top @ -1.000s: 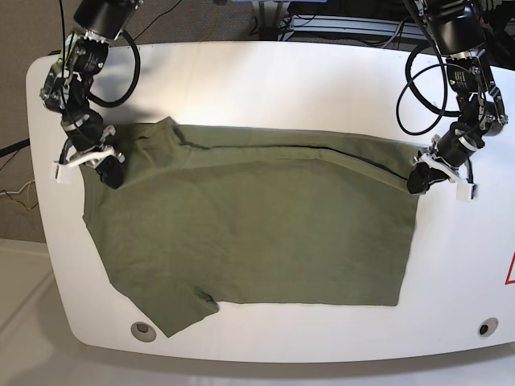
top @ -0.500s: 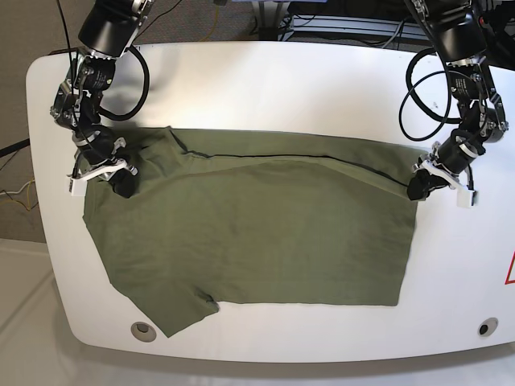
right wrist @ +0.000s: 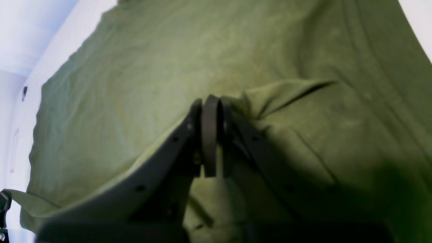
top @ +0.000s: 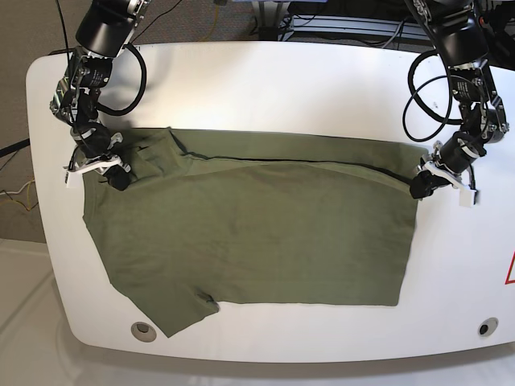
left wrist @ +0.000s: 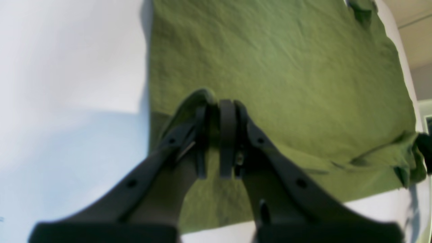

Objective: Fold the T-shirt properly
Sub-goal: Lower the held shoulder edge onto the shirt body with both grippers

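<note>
Table (top: 265,72): white, rounded; carries the cloth.
T-shirt (top: 257,233): olive-green, spread flat mid-table, far edge folded over.
Left gripper (left wrist: 217,111): at the T-shirt's corner, fingers slightly parted, cloth between them.
Right gripper (right wrist: 211,108): fingers pinched together on the T-shirt's bunched sleeve end.

No readable text, label, brand or number is found in any view. The T-shirt (top: 257,233) is plain, without print. Only a cut-off red triangular mark (top: 510,269) is seen at the edge of the white tabletop (top: 265,88) in the base view; its content cannot be made out.
</note>
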You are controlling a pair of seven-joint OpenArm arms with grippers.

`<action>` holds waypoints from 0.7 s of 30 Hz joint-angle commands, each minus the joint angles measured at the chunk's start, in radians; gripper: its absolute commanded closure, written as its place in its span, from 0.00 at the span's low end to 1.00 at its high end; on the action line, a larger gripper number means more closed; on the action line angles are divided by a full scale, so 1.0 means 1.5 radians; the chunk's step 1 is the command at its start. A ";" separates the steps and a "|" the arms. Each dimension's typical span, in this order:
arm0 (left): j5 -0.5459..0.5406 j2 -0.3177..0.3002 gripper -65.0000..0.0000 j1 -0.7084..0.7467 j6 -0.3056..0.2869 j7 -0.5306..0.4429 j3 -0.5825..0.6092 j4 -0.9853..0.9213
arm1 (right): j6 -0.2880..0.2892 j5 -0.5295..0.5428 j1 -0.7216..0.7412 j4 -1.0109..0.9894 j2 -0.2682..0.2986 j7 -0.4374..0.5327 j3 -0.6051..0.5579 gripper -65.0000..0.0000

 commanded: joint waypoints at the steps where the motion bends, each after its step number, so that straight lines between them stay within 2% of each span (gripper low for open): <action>1: -0.016 -0.015 0.97 -0.013 -0.005 -0.008 0.001 0.011 | 0.010 0.008 0.013 0.013 0.022 0.022 -0.001 1.00; 8: -0.017 -0.016 1.00 -0.012 -0.003 -0.007 0.003 0.016 | 0.009 0.009 0.013 0.013 0.030 0.019 0.000 1.00; 19: -0.012 -0.013 1.00 -0.011 -0.005 -0.009 0.001 0.016 | 0.014 -0.003 0.029 0.025 0.019 0.011 -0.003 1.00; 21: -0.009 -0.014 0.96 -0.014 -0.004 -0.008 0.002 0.011 | 0.018 -0.008 0.033 0.027 0.018 0.010 -0.004 1.00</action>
